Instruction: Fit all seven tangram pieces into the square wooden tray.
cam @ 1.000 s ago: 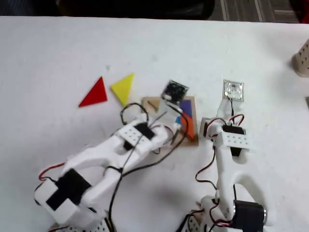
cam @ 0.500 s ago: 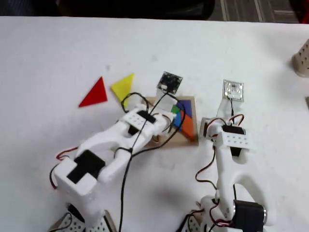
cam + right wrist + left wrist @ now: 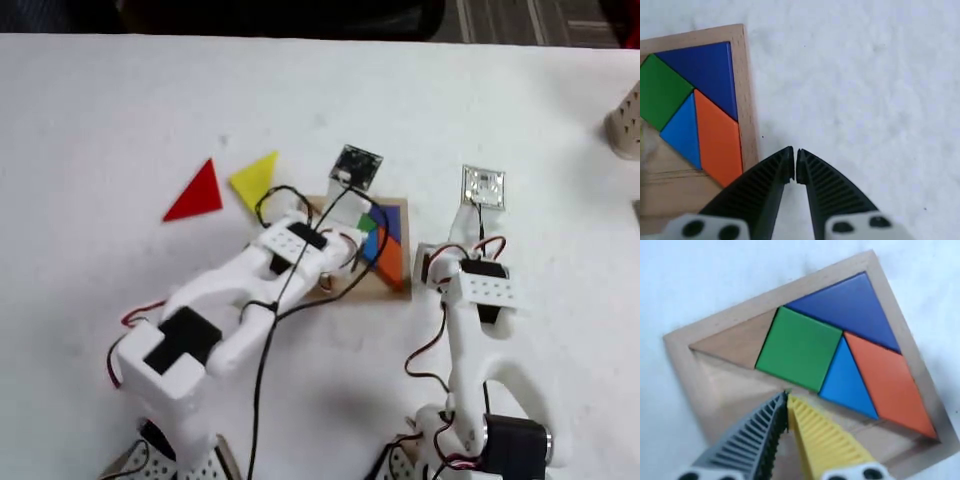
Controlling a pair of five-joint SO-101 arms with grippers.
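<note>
The square wooden tray [image 3: 765, 304] lies mid-tabletop [image 3: 120, 100] holding a green square [image 3: 800, 350], dark blue triangle [image 3: 850, 305], light blue triangle [image 3: 845, 380] and orange parallelogram [image 3: 890, 382], with the closed left end effector [image 3: 786, 402] over its unfilled part, the closed right end effector [image 3: 794, 160] just right of it, and the red triangle [image 3: 198, 192] and yellow triangle [image 3: 256, 180] loose just left of the tray.

The left arm [image 3: 235, 300] and right arm [image 3: 480, 345] are white shells with black motor blocks and looping red and black cables [image 3: 260, 365]. The left gripper [image 3: 786, 399] has one grey ribbed finger, one yellow; the right gripper [image 3: 795, 156] has two black.
</note>
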